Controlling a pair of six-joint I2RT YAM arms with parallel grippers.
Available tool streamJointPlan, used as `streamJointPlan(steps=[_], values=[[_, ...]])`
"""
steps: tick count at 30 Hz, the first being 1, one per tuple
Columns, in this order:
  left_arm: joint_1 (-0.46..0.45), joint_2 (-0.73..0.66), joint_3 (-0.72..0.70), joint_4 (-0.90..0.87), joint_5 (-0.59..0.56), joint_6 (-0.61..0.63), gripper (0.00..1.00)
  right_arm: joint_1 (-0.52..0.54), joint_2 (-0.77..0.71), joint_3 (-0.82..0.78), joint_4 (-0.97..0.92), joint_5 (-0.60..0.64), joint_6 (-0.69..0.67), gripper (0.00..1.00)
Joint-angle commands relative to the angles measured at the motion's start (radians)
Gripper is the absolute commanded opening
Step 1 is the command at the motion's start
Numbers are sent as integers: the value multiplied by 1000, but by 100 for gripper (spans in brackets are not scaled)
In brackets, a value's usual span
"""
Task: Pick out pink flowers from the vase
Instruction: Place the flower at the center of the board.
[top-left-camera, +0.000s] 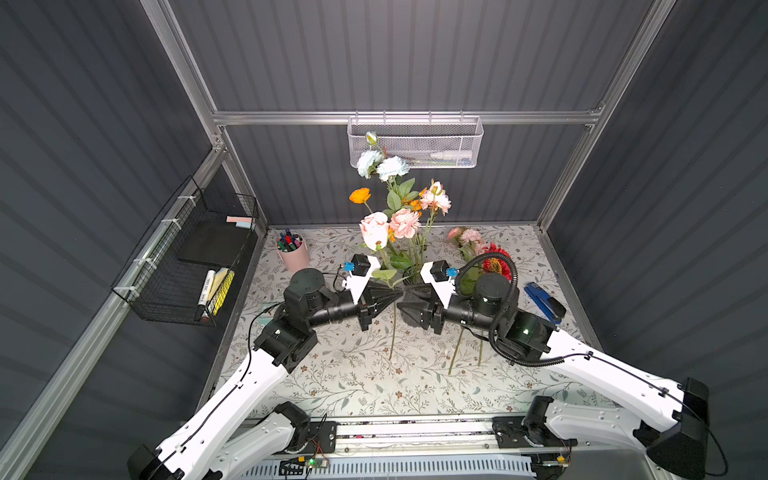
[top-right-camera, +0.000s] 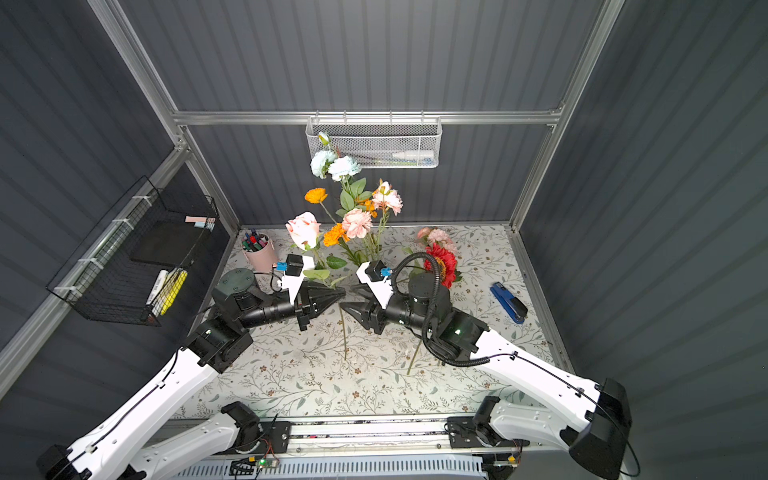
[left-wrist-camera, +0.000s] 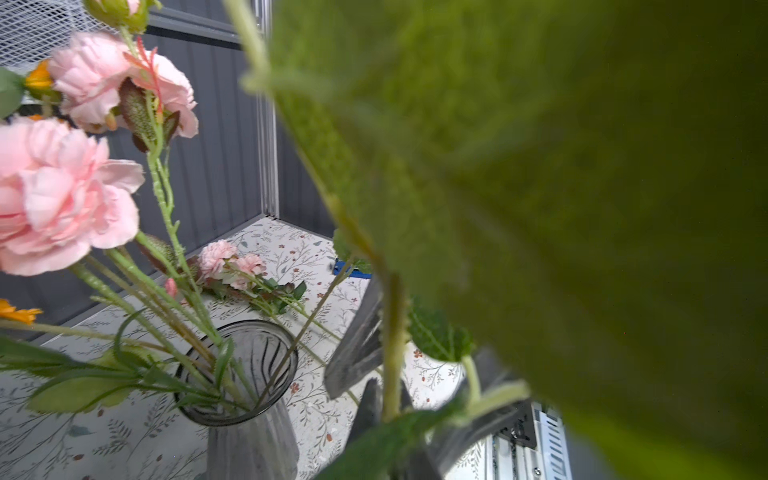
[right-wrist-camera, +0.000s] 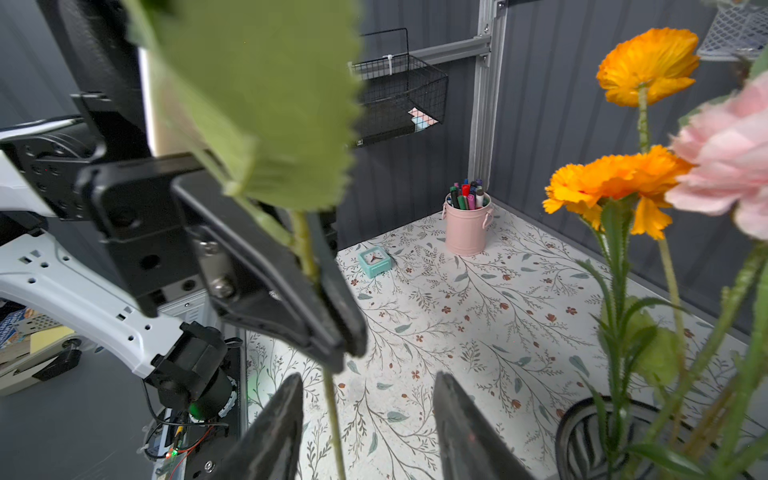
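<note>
My left gripper (top-left-camera: 400, 293) is shut on the green stem (left-wrist-camera: 391, 365) of a pale pink rose (top-left-camera: 374, 230), which stands clear of the vase with its stem end hanging over the table. My right gripper (right-wrist-camera: 370, 415) is open, and the same stem (right-wrist-camera: 332, 415) passes between its fingers just below the left gripper (right-wrist-camera: 328, 328). The smoky ribbed vase (left-wrist-camera: 239, 409) stands just behind, mostly hidden in both top views. It holds two more pink flowers (top-left-camera: 405, 222) (top-left-camera: 435, 200). Other pink flowers (top-left-camera: 467, 237) lie on the table at the back right.
White-bluish carnations (top-left-camera: 380, 164) and orange blooms (top-left-camera: 359, 195) also stand in the vase. A red sunflower-like bloom (top-left-camera: 496, 259) lies behind the right arm. A pink cup of pens (top-left-camera: 293, 251), a teal clock (right-wrist-camera: 375, 259), a blue stapler (top-left-camera: 544, 301) and wall baskets (top-left-camera: 195, 257) surround the area.
</note>
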Motion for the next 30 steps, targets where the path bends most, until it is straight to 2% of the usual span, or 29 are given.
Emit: streamJointPlan(steps=[1, 11, 13, 17, 21, 25, 30], values=[[-2, -6, 30, -26, -34, 37, 9, 2, -3, -3, 3, -24, -13, 54], [-2, 4, 18, 28, -22, 6, 9, 4, 93, 22, 71, -81, 8, 51], [-2, 5, 16, 31, -18, 4, 9, 4, 101, 26, 85, -84, 11, 45], [-1, 9, 11, 35, -13, 4, 9, 4, 107, 40, 83, -84, 5, 26], [-2, 6, -6, 52, -11, -7, 9, 4, 107, 42, 86, -72, -4, 22], [-2, 3, -15, 61, -13, -17, 9, 4, 107, 49, 80, -74, -7, 0], [-2, -12, -13, 38, -36, -7, 15, 4, 104, 52, 69, -69, -14, 0]])
